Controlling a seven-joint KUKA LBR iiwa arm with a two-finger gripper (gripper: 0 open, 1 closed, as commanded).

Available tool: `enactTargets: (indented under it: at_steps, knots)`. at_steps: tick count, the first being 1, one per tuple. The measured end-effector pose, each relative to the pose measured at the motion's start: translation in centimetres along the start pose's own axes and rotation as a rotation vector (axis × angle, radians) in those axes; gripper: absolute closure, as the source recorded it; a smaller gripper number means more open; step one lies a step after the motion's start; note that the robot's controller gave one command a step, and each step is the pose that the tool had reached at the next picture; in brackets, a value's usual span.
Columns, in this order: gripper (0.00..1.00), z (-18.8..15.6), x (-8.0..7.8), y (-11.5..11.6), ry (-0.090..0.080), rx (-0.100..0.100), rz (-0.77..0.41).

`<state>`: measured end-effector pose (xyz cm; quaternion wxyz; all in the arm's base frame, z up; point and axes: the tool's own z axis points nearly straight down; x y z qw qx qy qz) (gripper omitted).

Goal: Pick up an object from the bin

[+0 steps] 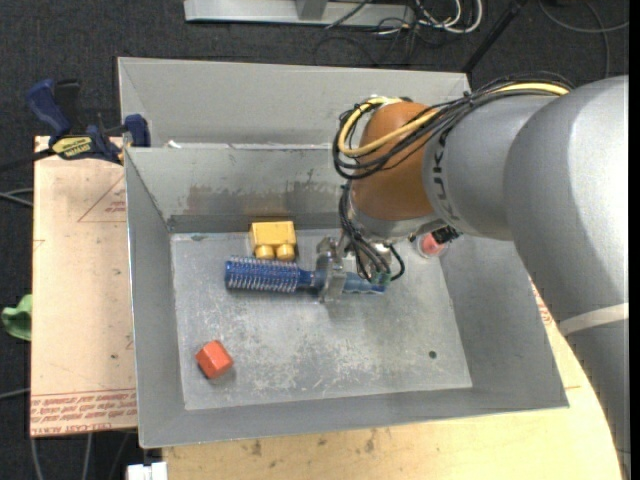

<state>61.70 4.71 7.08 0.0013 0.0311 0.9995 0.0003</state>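
My gripper (pixel 331 271) is low in the middle of the bin, at the right end of a blue brush (pixel 266 276) that lies flat with its bristles pointing left. Its fingers stand on either side of the brush's handle end. A yellow block (pixel 273 238) with two round studs sits just behind the brush, to the gripper's left. A small pink and red thing (pixel 432 242) shows on the right, half hidden under the arm.
An orange-red cube (pixel 213 360) lies alone near the front left corner. The arm covers the bin's right rear part.
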Motion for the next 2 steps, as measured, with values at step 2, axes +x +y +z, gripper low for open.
enactTargets:
  at_steps: [2]
  knots:
    - [1.0, -18.1, -1.9, -0.7, -0.005, 0.0, -0.294]
